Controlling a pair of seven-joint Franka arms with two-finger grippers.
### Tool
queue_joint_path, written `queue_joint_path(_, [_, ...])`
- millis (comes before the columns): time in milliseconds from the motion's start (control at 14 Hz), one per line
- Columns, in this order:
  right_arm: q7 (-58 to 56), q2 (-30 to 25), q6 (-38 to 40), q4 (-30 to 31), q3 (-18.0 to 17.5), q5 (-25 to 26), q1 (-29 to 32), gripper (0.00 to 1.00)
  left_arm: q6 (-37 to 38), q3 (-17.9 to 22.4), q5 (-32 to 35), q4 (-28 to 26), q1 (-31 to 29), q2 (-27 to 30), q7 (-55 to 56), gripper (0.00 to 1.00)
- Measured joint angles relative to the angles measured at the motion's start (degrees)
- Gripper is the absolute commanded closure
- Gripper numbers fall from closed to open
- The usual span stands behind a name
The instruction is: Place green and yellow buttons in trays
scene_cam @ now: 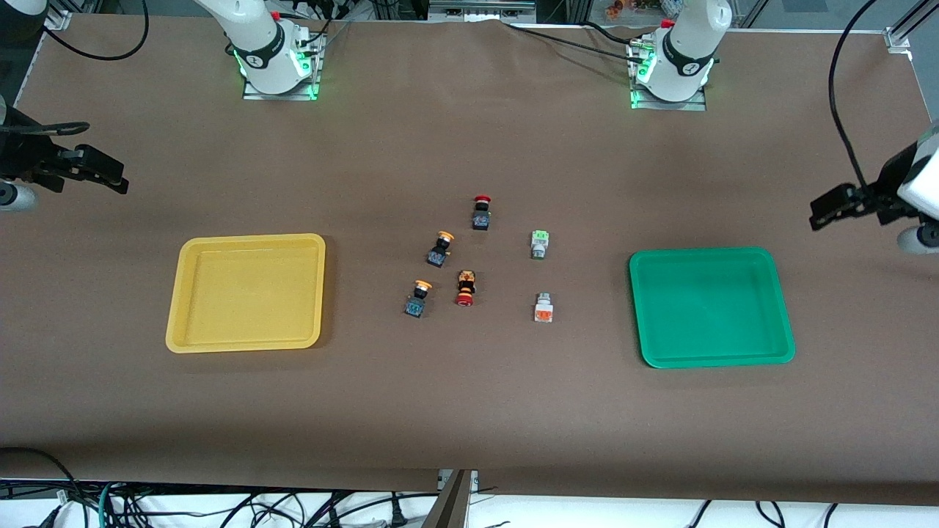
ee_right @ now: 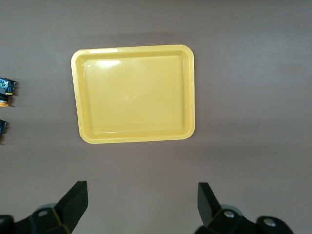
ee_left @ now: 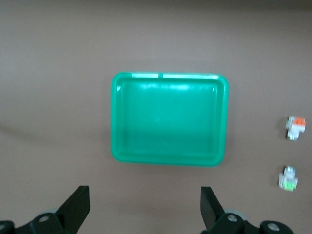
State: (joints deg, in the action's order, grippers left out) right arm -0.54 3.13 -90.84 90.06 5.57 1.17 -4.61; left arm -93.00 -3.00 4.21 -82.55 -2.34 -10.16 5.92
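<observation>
1. The left gripper (scene_cam: 825, 213) hangs at the right edge of the front view with fingers (ee_left: 78, 207) spread wide, holding nothing.
2. The right gripper (scene_cam: 110, 176) waits at the left edge, fingers (ee_right: 75, 200) wide apart, holding nothing.
3. The yellow tray (scene_cam: 248, 292) sits left of center, the green tray (scene_cam: 710, 306) right of center.
4. Between the trays lie two yellow-capped buttons (scene_cam: 440, 249) (scene_cam: 418, 299), a green-faced white button (scene_cam: 540, 243) and an orange-faced white button (scene_cam: 543, 308).
5. Two red-capped buttons (scene_cam: 481, 213) (scene_cam: 465, 288) lie among them on the brown table (scene_cam: 469, 411).
</observation>
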Motion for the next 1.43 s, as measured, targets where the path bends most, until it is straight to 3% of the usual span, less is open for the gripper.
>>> queue_joint_path(286, [0.00,1.91,0.01,-2.23,-0.01,-0.01,0.00,0.00,-0.78,-0.81,0.00,-0.07,0.23,-0.09,-0.04,0.00])
queue_joint_path(643, [0.04,4.54,-2.41,-2.49,-0.02,-0.02,0.01,0.00,0.60,-0.98,0.00,-4.61,0.07,6.17,-0.05,0.00])
queue_joint_path(1000, [0.29,8.83,-4.52,-2.48,-0.04,-0.03,0.11,0.00,5.74,-2.25,-0.18,-5.13,0.17,6.64,-0.08,0.00])
queue_joint_path(1429, [13.32,18.68,-16.21,-2.39,-0.96,-1.22,-6.54,0.00,7.50,-3.51,-1.01,-5.09,0.28,4.65,-0.82,0.00])
